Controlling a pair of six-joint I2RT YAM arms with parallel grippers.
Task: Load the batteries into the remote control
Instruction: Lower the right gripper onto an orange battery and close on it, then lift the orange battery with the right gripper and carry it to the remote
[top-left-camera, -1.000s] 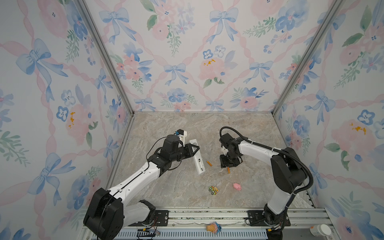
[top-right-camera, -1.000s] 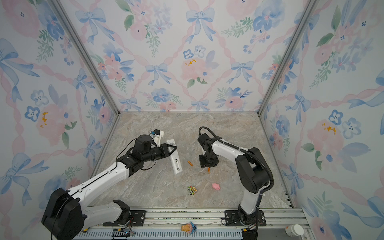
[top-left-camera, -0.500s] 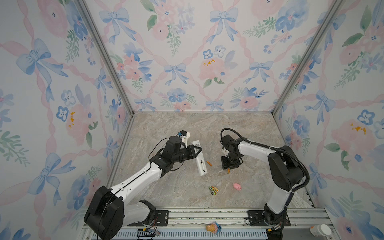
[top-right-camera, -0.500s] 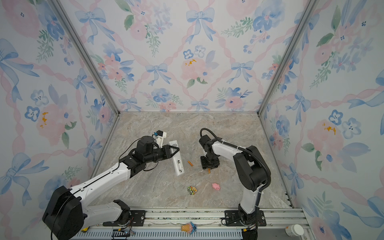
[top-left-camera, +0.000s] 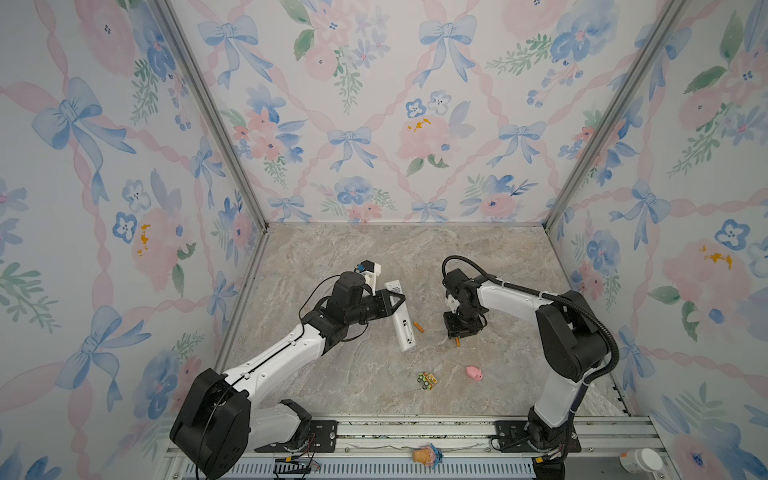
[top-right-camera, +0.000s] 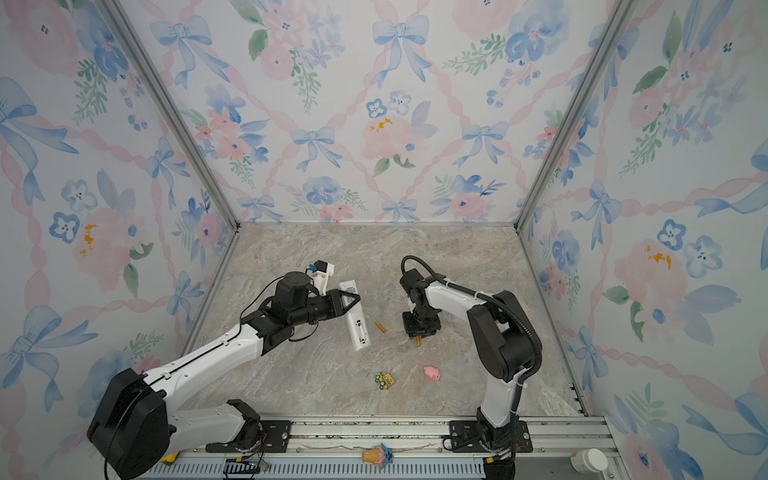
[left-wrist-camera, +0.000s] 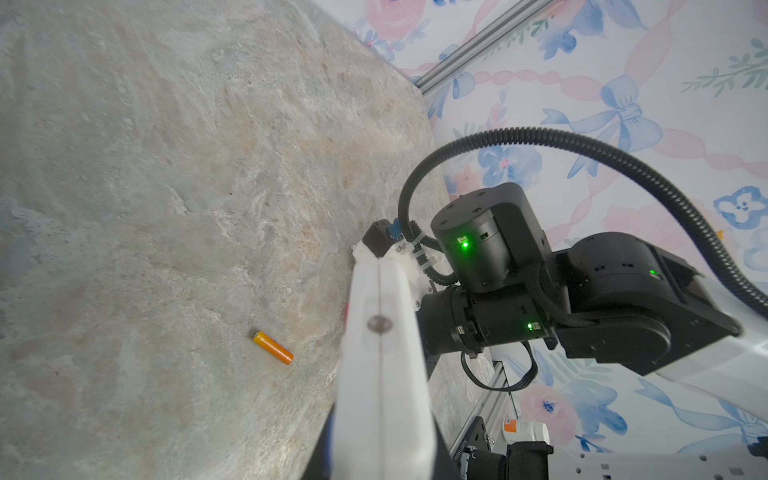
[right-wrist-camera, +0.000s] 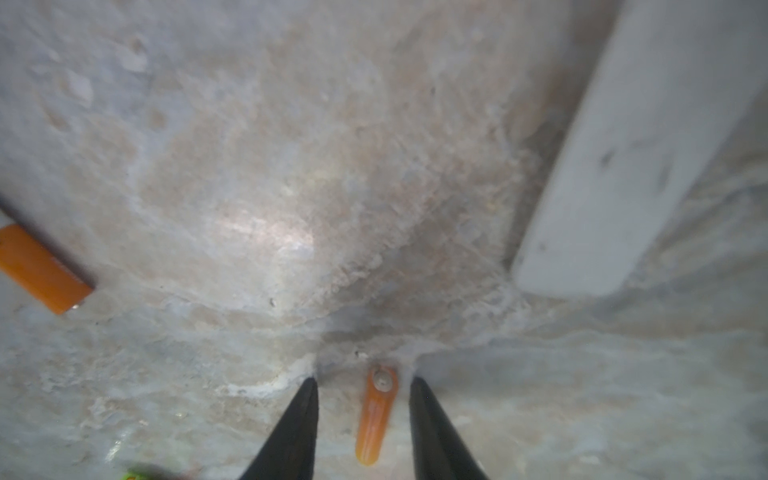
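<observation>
Left hand (top-left-camera: 395, 300) clamped on remote (top-left-camera: 405, 332), mid tabletop (top-left-camera: 353, 374). Right hand (right-wrist-camera: 362, 380) apart, straddling 1 battery (right-wrist-camera: 376, 415), no contact yet. 2nd battery (top-left-camera: 418, 327) just beside remote. Risk: battery sits off-centre between fingers (right-wrist-camera: 428, 415), so closing may roll or flick it away.

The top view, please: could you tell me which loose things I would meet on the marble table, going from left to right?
first battery → second battery → pink pig toy. The toy car overlaps the first battery's span, so it is left out.
</observation>
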